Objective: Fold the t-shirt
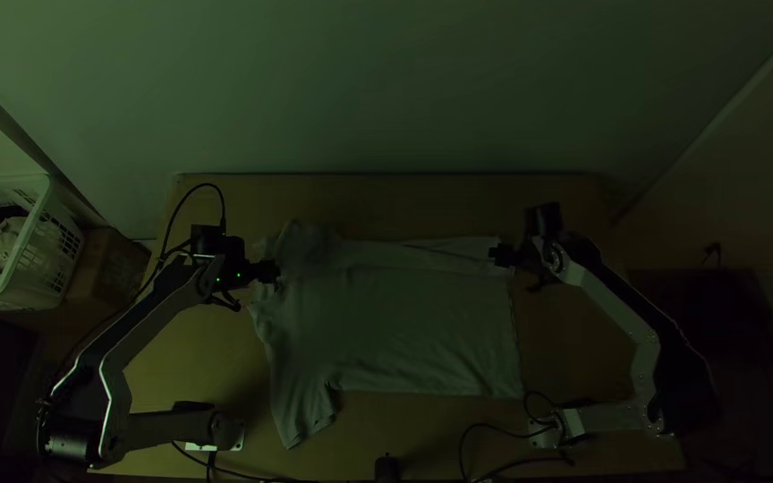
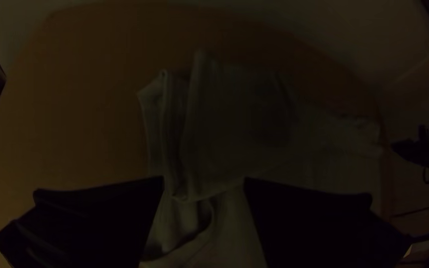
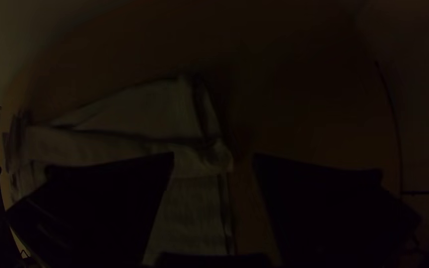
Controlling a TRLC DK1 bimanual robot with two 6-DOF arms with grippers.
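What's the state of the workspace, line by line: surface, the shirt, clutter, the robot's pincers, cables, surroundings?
Surface: light wooden table, dimly lit.
Job's things: t-shirt mostly spread; far long side appears folded over in a strip, bunched at its left end; near sleeve points toward the near edge.
Clutter: off the table at left, white basket with cloth inside, brown box beside it.
Grippers: left pincer open at the shirt's left end; right pincer open at its far right corner.
Cables: black, one looping by the left arm, others around the right arm's base.
Surroundings: pale wall beyond the far edge.

top: high, steeply down | both wrists: close, facing down | all share: shirt [image 1: 404, 326]
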